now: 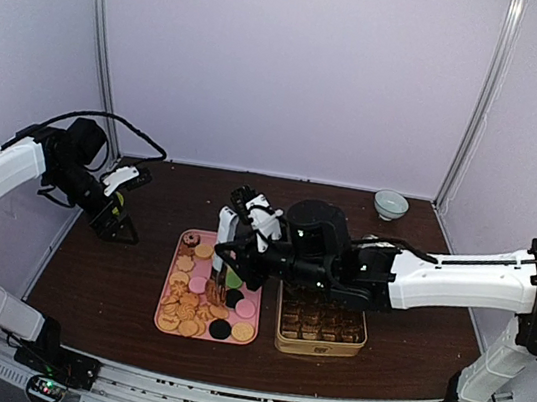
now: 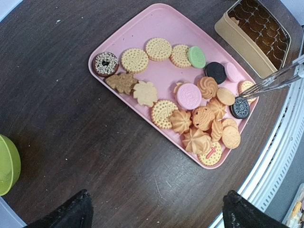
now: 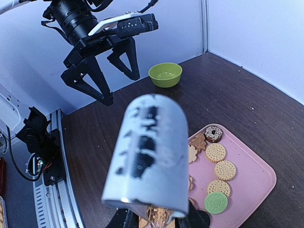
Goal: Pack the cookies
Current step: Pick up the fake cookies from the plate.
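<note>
The cookies (image 2: 190, 95) lie on a pink tray (image 2: 156, 19): tan rounds and swirls, plus pink, green and black discs; in the top view the cookies (image 1: 195, 303) sit left of centre. My right gripper (image 1: 239, 262) hangs over the tray, shut on metal tongs (image 3: 149, 156), whose broad end blocks the right wrist view. The right gripper (image 3: 161, 219) shows only as dark fingers (image 3: 122, 221) at the bottom edge. The tongs' arms (image 2: 278, 80) reach down by a black cookie (image 2: 240, 108). A tan ridged cookie (image 3: 160, 214) shows between them. My left gripper (image 1: 118, 224) is open above bare table.
A gold tin (image 1: 320, 328) with brown compartments stands right of the tray; the tin (image 2: 256, 33) is also in the left wrist view. A green bowl (image 3: 165, 74) sits on the table's left side. A white bowl (image 1: 390, 204) is at the back right.
</note>
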Available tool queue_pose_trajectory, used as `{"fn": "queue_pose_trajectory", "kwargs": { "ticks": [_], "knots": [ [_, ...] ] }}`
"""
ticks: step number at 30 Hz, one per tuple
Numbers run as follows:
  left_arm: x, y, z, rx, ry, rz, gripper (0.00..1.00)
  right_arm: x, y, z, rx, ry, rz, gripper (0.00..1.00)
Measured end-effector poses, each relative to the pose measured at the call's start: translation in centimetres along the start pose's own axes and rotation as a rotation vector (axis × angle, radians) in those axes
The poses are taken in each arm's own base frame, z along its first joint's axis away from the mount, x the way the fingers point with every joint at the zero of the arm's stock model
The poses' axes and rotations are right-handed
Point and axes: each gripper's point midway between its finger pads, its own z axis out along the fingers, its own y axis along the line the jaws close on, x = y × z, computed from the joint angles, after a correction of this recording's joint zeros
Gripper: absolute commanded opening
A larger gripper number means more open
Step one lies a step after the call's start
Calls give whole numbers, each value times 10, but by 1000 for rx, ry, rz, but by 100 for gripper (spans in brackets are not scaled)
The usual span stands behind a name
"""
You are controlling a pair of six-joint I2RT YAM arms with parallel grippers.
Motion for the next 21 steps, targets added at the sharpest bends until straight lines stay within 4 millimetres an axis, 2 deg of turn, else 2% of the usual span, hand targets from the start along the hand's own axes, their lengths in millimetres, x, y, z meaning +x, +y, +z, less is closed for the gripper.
{"fn": "queue_pose_trajectory", "kwargs": {
  "ticks": [2, 9, 17, 21],
  "knots": [
    [0, 0, -1, -2, -3, 2, 98, 1, 0, 0, 1, 3, -1, 33],
    [0, -1, -1, -3, -5, 3, 98, 11, 3, 6, -2, 25, -14, 39],
    [0, -1, -1, -3, -5, 3, 98, 42, 9, 22, -4, 94, -42, 39],
    [0, 0, -1, -3, -5, 2, 98, 44, 7, 24, 17, 92, -55, 37]
  ]
}}
